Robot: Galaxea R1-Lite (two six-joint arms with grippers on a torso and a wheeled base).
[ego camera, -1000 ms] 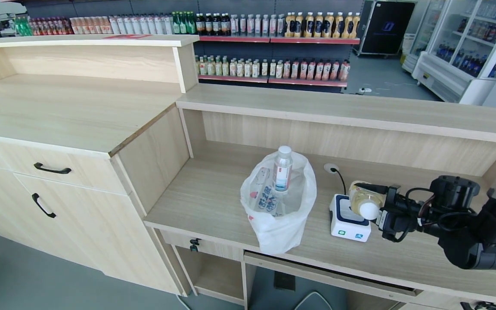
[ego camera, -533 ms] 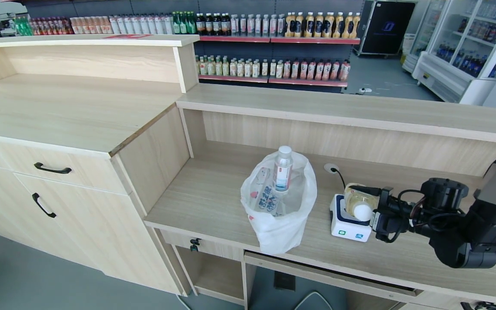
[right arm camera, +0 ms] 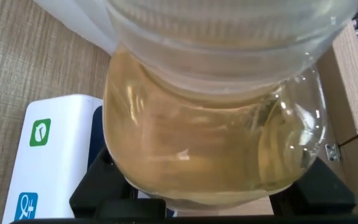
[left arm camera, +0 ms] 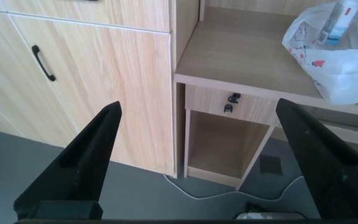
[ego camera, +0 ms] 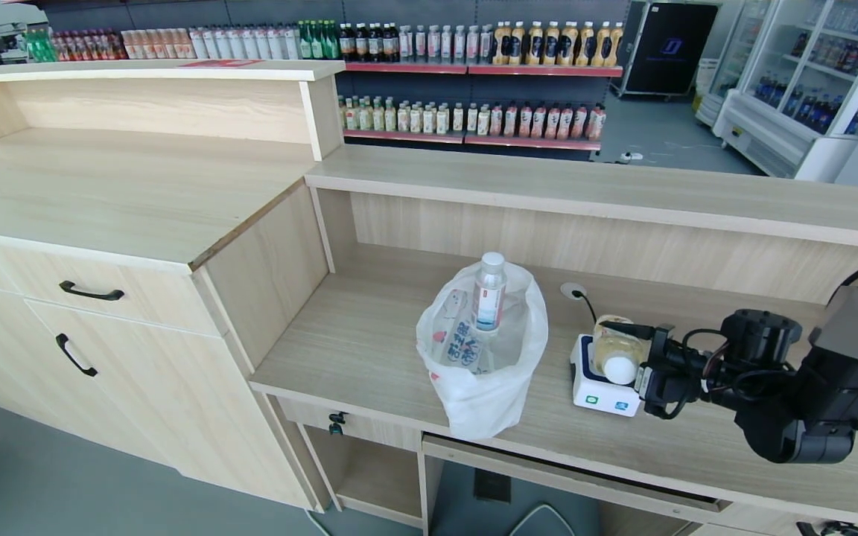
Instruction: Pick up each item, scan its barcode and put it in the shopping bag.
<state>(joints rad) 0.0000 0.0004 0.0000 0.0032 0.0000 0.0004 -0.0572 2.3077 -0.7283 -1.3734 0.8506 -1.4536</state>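
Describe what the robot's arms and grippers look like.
The right arm is black, built of bulky rounded joints, with a flat dark grey panel farther back and thin black cables looping at the wrist. The right gripper has slim black fingers. The left gripper has two matte black, wedge-shaped fingers tapering to their tips.

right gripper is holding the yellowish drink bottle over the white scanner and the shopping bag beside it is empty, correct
Not quite. The shopping bag is not empty: the head view shows a clear bottle standing in it. The right gripper does hold the yellowish drink bottle over the white scanner.
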